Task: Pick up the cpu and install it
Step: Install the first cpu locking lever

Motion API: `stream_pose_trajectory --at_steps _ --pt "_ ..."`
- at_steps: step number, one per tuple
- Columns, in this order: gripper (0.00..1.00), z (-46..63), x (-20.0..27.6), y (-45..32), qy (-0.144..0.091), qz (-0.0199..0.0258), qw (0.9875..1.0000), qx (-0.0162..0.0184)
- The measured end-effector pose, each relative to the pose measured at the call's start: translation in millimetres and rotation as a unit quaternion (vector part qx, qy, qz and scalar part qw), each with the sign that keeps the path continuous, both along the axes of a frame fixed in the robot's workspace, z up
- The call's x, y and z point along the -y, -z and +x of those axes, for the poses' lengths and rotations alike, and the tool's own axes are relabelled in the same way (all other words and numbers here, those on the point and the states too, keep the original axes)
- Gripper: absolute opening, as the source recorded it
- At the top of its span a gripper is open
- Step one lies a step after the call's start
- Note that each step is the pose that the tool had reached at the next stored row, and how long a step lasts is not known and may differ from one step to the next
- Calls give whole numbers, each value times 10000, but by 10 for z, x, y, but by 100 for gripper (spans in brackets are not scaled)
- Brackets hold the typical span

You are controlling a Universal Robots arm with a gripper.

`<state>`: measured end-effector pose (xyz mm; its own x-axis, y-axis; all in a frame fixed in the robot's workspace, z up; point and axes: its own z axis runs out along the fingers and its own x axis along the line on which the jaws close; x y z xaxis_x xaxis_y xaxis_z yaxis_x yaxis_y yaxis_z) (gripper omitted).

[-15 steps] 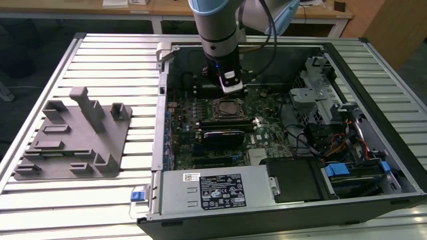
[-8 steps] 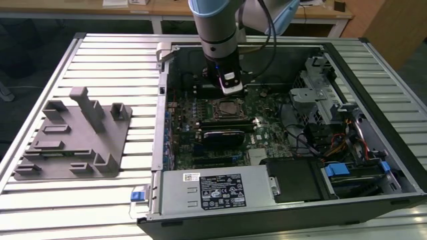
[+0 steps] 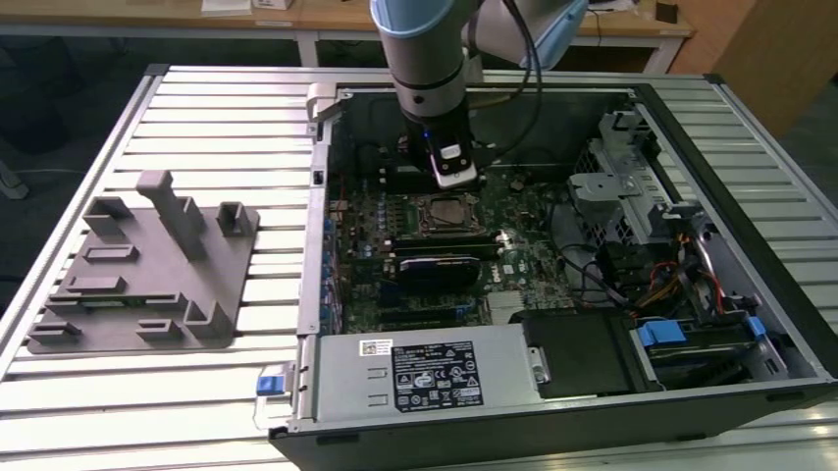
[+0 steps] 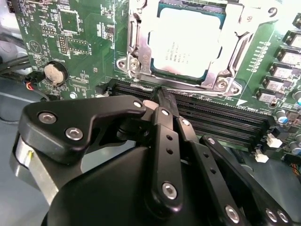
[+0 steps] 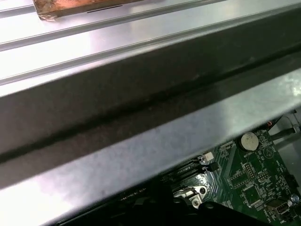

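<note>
Broadly, the slatted metal table (image 3: 196,128) carries an open computer case (image 3: 550,392) with its green motherboard (image 3: 380,245) exposed, and a grey fixture tray (image 3: 131,265) lying well apart toward the exterior view's left. Over the board hangs the robot arm (image 3: 426,59), its tool (image 3: 452,169) poised just above the socket (image 3: 445,214). In the second wrist view the cpu (image 4: 186,44) lies flat inside the socket frame (image 4: 136,52), its silver top bare, while the tool (image 4: 162,101) sits near its edge with fingers (image 4: 164,96) drawn together on nothing. Judging by this, the pick and the placing look done, and the work stands at the seating stage. Any further move would call for care: a level chip, no sideways push, and clearance from the memory slots (image 4: 211,117) beside the frame. Near the board's corner sits a coin battery (image 4: 55,73).
</note>
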<state>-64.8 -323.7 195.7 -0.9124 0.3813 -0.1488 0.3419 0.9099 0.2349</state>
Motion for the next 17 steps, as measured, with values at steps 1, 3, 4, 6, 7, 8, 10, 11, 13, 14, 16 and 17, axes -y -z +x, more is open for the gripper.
stream_pose_trajectory --at_steps 1,3,4,6,7,8,10,11,13,14,16,17 --pt "11 4 0 2 0 -2 10000 0" --pt "11 16 0 6 0 -4 10000 0" --pt "11 22 1 9 0 -4 10000 0" --pt "11 35 2 12 0 -6 10000 0" --pt "11 42 3 13 0 -6 10000 0" --pt "11 48 5 15 0 -7 10000 1" --pt "11 56 7 20 0 -7 10000 0" --pt "11 58 8 23 0 -8 10000 0" --pt "11 58 11 29 1 -13 10000 0" --pt "11 58 14 32 0 -16 10000 -1" --pt "11 59 18 38 0 -20 10000 0" --pt "11 60 20 40 0 -21 10000 1"
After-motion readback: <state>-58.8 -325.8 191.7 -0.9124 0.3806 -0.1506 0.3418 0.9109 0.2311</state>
